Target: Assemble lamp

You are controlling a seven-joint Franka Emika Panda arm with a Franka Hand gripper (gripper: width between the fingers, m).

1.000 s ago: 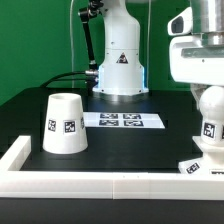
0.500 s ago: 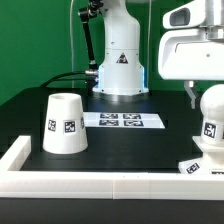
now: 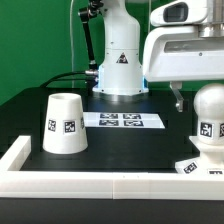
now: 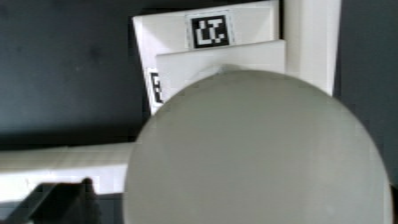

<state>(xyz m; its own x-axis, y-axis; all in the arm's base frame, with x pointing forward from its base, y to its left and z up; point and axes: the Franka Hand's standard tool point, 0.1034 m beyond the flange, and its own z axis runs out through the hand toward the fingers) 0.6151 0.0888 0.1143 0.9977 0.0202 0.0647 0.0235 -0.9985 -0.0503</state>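
The bulb (image 3: 209,122) stands on the base (image 3: 196,166) just below the jaws, apparently seated for assembly, with only one finger (image 3: 178,98) showing, though the jaws are wide open, while the shade (image 3: 64,124) stands well aside on the worktop (image 3: 120,150).

green backdrop (image 3: 35,40) behind; black table (image 3: 120,145); white rail (image 3: 100,183) along front edge.

We see the shade (image 3: 63,125) near the worktop's (image 3: 28,108) front edge toward the exterior view's left, the marker board (image 3: 122,120) flat at mid-worktop just behind it, the bulb (image 3: 210,120) atop the base (image 3: 196,166) at the front corner on the exterior view's right, and the robot pedestal (image 3: 120,62) at the back edge.
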